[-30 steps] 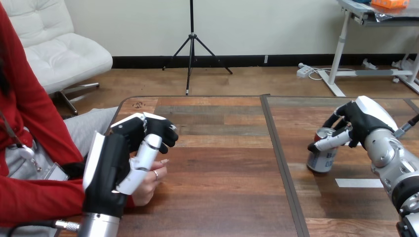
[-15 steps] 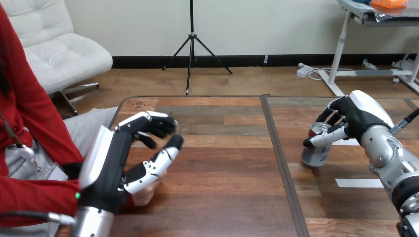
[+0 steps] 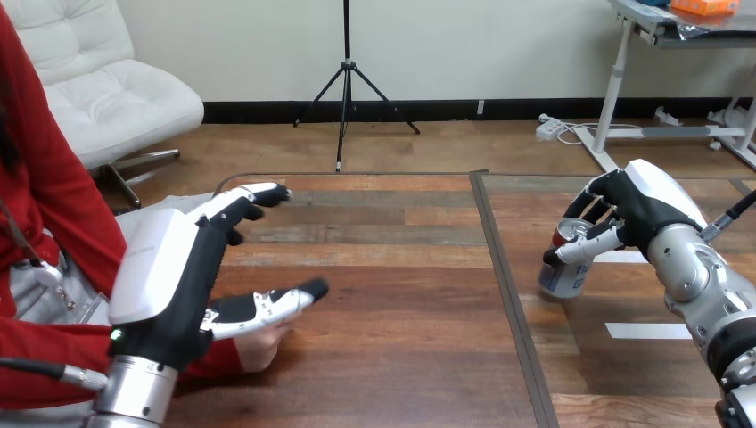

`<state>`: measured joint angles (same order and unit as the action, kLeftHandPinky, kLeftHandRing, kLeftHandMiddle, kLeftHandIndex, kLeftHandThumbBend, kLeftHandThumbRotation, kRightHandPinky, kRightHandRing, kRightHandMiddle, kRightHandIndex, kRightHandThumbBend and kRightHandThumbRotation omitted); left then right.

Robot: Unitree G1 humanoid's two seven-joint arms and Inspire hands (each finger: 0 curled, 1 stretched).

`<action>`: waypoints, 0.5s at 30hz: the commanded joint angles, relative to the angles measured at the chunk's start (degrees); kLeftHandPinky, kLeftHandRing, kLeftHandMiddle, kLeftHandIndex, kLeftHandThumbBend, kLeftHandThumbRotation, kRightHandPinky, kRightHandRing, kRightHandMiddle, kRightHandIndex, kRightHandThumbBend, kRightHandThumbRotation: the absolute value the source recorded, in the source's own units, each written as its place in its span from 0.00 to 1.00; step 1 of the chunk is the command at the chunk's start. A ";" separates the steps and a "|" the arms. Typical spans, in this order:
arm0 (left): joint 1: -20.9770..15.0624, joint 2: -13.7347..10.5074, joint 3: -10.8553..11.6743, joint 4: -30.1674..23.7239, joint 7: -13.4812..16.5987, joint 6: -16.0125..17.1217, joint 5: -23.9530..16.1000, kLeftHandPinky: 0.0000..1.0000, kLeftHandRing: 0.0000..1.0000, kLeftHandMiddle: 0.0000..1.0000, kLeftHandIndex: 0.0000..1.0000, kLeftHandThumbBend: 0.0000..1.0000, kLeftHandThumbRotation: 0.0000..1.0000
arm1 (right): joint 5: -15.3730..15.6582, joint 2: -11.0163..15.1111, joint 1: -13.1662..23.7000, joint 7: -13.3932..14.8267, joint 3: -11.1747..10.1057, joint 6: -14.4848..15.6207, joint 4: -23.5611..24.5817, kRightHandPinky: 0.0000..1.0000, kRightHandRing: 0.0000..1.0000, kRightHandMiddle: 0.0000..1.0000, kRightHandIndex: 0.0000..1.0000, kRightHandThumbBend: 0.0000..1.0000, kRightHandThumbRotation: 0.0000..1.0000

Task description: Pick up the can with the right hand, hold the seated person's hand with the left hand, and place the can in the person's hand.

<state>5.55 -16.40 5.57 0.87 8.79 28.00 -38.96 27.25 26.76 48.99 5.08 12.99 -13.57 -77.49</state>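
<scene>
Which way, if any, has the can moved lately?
Yes. The can, gripped by the right hand, has shifted left, away from the white tape strip toward the table's seam.

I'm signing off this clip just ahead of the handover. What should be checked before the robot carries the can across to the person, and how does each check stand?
1. Right hand curled round the can: ok.
2. Can upright: not ok, it tilts in the grip.
3. Can lifted off the table: cannot tell.
4. Left hand holding the person's hand: not ok. Its fingers are straight and spread over that hand, not curled round it.
5. Person's hand open and palm up to take the can: cannot tell, as the left hand covers most of it.
</scene>
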 commanded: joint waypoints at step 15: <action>-3.17 -5.81 -3.63 -3.47 -1.94 -5.57 -5.24 0.67 0.78 0.81 0.80 1.00 0.33 | 0.09 1.06 6.77 0.96 0.09 -1.40 3.46 0.41 0.43 0.49 0.48 0.78 0.00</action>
<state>5.55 -20.15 3.29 0.30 7.53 23.38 -43.33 27.28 26.77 49.01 5.09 13.00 -14.03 -77.47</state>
